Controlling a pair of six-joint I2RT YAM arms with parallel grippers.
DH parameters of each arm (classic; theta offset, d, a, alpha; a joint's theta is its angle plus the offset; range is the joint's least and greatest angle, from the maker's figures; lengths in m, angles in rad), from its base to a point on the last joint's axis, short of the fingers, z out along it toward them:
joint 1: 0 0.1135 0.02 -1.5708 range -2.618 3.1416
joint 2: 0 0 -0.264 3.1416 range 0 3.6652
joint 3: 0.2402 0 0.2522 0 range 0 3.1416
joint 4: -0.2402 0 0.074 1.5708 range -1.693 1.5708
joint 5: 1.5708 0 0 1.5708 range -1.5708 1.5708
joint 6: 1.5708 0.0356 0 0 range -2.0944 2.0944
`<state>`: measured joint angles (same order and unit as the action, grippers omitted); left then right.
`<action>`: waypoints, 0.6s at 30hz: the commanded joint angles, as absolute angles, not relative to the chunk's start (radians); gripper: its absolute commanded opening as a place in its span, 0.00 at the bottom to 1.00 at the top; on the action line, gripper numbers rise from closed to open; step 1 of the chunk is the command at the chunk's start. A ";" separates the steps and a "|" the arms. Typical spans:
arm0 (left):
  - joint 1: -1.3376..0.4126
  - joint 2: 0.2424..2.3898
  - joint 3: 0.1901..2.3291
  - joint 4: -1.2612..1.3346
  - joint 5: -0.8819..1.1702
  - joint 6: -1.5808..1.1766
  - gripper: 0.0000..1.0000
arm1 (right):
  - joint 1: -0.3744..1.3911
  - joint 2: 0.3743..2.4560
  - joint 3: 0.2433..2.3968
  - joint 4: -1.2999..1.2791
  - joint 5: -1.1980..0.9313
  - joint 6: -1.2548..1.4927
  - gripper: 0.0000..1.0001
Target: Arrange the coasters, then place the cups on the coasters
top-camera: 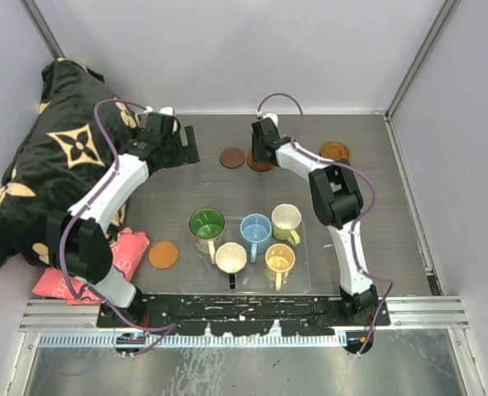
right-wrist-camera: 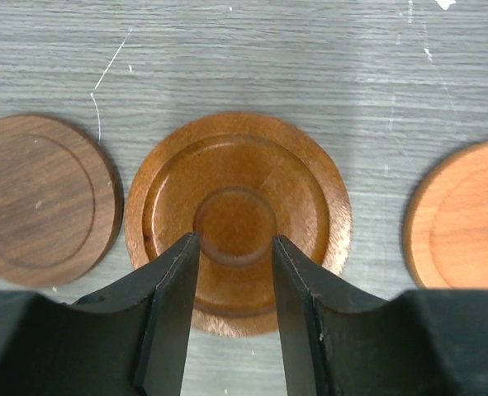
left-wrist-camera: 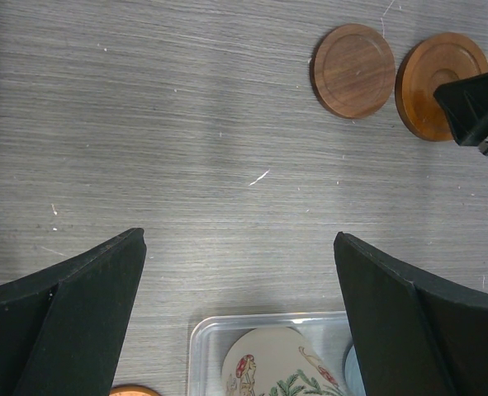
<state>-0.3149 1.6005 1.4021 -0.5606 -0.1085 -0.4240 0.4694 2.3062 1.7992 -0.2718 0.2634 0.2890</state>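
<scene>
From its base at the near edge, the left arm (top-camera: 111, 186) reaches up the left side, past a pink cloth (top-camera: 120, 256) and a lone orange coaster (top-camera: 163, 254). It holds the left gripper (top-camera: 186, 147) above bare table, jaws spread wide and empty. The right arm (top-camera: 336, 198) rises along the right side, bends at the elbow and stretches left.

Between the arms, near the bases, a clear tray (top-camera: 301, 276) holds all five cups: the white cup (top-camera: 231, 258) and yellow cup (top-camera: 280, 261) nearest, the green cup (top-camera: 206, 224), blue cup (top-camera: 256, 231) and cream cup (top-camera: 286, 219) behind. Beyond the tray lies open grey table.

Farther on, the right gripper (right-wrist-camera: 235, 243) points down over an orange-brown coaster (right-wrist-camera: 237, 157) lying flat, jaws part-way apart astride its centre ring. Whether they touch it cannot be told. A dark brown coaster (right-wrist-camera: 41, 202) lies just beside it on the left, and a lighter orange coaster (right-wrist-camera: 466, 223) lies apart on the right. A black patterned blanket (top-camera: 45, 165) crowds the left edge.
</scene>
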 commanded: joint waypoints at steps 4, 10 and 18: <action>-0.319 1.597 1.455 -0.531 -0.083 -0.417 1.00 | 0.475 2.053 1.739 -0.240 0.293 0.278 0.47; -0.359 1.704 1.534 -0.531 -0.071 -0.421 0.92 | 0.471 1.923 1.638 -0.235 0.320 0.284 0.47; -0.412 1.925 1.743 -0.565 -0.012 -0.481 0.75 | 0.456 1.796 1.491 -0.245 0.351 0.308 0.47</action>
